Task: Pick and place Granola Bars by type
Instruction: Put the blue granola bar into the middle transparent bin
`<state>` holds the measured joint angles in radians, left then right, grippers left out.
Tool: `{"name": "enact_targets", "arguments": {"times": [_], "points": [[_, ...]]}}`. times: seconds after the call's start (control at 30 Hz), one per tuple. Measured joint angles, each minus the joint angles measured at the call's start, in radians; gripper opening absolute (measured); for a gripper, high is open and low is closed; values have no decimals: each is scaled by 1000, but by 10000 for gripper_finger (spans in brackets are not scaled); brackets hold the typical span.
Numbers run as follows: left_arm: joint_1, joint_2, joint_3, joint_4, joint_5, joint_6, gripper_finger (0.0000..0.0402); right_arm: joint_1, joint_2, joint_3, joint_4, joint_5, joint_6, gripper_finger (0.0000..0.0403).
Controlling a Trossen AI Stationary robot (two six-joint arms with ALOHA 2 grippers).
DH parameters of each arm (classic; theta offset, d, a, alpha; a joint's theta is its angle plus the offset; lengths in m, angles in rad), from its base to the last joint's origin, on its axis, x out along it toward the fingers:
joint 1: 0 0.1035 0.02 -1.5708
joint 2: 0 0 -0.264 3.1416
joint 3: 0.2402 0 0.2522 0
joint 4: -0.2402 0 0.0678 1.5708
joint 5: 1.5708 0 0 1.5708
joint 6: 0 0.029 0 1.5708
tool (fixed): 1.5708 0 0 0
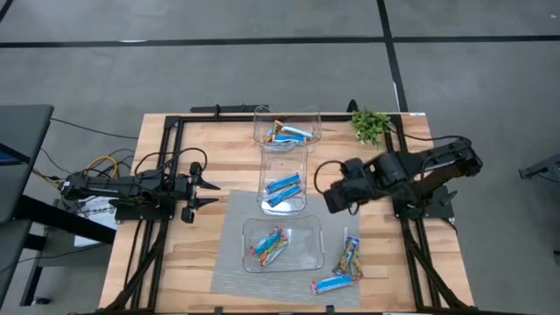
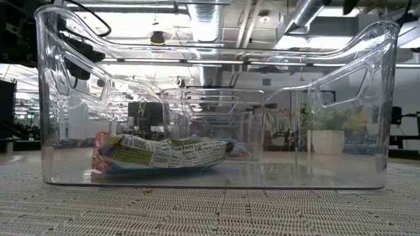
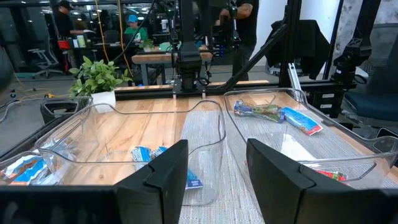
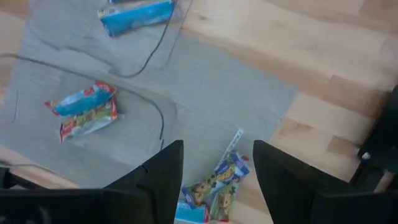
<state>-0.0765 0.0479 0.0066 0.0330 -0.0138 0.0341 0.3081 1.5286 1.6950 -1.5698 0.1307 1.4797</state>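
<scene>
Three clear bins stand in a row down the table's middle. The far bin (image 1: 287, 127) and the middle bin (image 1: 284, 188) hold blue-and-white bars (image 1: 283, 189). The near bin (image 1: 282, 245) holds multicoloured bars (image 1: 268, 246) (image 2: 164, 152). Two multicoloured bars (image 1: 350, 255) (image 4: 217, 182) and a blue bar (image 1: 335, 283) lie loose at the mat's right near corner. My right gripper (image 1: 332, 199) (image 4: 214, 168) hovers open to the right of the middle bin, above and on the far side of the loose bars. My left gripper (image 1: 206, 184) (image 3: 217, 168) waits open at the table's left.
A grey woven mat (image 1: 232, 262) lies under the near bin. A small green plant (image 1: 372, 125) stands at the far right corner. A black frame (image 1: 175, 131) runs along the table's edges. Bare wood (image 1: 376, 280) shows right of the loose bars.
</scene>
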Motion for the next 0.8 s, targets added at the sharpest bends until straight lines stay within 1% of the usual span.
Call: {"name": "enact_targets", "arguments": {"times": [0.13, 0.33, 0.43, 0.57, 0.8], "points": [[0, 0, 0, 0, 0, 0, 158, 76, 30, -9, 0, -10, 86, 183], [0, 0, 0, 0, 0, 0, 158, 205, 110, -38, -2, -90, 229, 180], [0, 0, 0, 0, 1, 0, 158, 255, 152, -38, -1, -96, 308, 181], [0, 0, 0, 0, 1, 0, 158, 292, 221, -38, 4, -127, 393, 183], [0, 0, 0, 0, 1, 0, 158, 301, 336, -38, 38, -200, 488, 184]]}}
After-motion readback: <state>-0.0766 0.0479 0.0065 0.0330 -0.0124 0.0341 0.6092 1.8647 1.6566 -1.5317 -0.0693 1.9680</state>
